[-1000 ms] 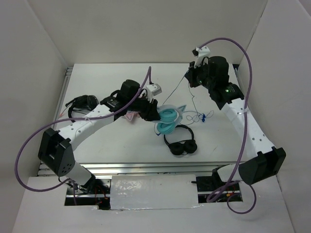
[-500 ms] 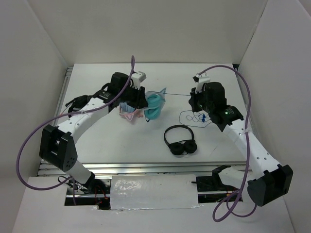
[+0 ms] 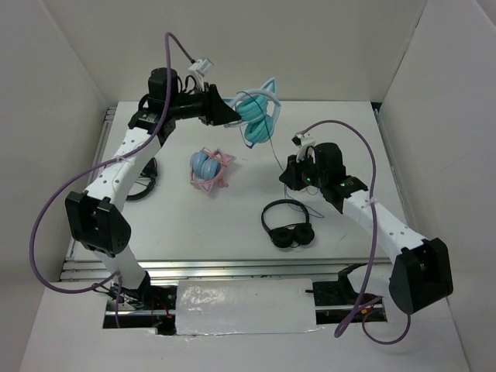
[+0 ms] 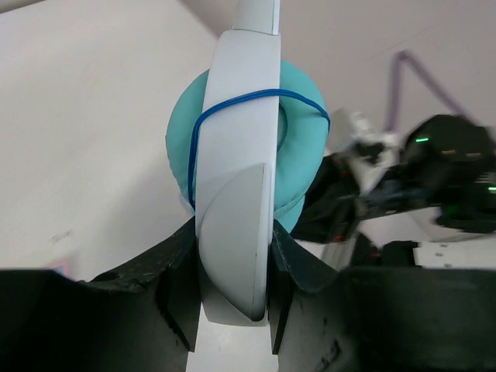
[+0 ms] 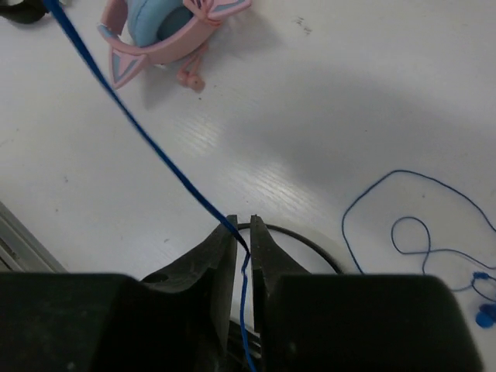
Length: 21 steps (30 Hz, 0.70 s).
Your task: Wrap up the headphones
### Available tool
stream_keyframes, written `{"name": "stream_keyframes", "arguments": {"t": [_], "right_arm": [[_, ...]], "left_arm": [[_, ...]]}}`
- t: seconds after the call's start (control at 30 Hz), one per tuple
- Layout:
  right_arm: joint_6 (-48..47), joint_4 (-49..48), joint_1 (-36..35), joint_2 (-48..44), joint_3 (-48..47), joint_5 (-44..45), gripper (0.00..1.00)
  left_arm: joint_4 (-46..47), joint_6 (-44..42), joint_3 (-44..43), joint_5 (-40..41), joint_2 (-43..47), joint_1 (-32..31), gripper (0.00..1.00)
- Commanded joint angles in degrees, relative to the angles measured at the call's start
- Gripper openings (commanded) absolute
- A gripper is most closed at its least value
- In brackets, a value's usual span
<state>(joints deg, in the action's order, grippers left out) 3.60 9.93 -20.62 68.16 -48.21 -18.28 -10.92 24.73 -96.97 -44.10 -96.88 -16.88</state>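
My left gripper is shut on the white band of the teal cat-ear headphones and holds them high above the back of the table. In the left wrist view the band sits between my jaws, with a turn of blue cable round it and the teal cup behind. My right gripper is slightly open around the thin cable, which runs taut up to the headphones. In the right wrist view the cable passes between my slightly parted fingers. Slack cable and the blue plug lie on the table.
A blue-cupped pair with a pink band lies on the table at centre left and also shows in the right wrist view. Black headphones lie just near of my right gripper. Another black pair lies under my left arm. White walls enclose the table.
My left gripper has lifted the teal headphones up and toward the back. My right gripper has moved left and nearer with the cable, now taut. The pink pair is uncovered.
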Motion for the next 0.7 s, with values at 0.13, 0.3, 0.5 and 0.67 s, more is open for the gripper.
{"name": "stream_keyframes", "arguments": {"t": [0.13,0.3,0.5,0.67], "right_arm": [[0.0,-19.6,0.3,8.8,1.8,-8.5,0.44],[1.0,-26.6,-0.9,17.2,-1.8,-12.6,0.73],[3.7,-28.5,-0.6,27.7,-9.3,-12.0,0.69],[5.9,-23.8,3.9,30.8,-15.0,-9.3,0.00]], "left_arm": [[25.6,22.2,-6.1,-20.8,0.0,0.0,0.00],[32.5,29.1,-8.6,-24.5,0.9,-2.0,0.00],[40.1,37.0,-9.6,-27.9,3.9,-3.3,0.00],[31.0,28.0,-6.8,-30.8,8.0,-4.0,0.00]]}}
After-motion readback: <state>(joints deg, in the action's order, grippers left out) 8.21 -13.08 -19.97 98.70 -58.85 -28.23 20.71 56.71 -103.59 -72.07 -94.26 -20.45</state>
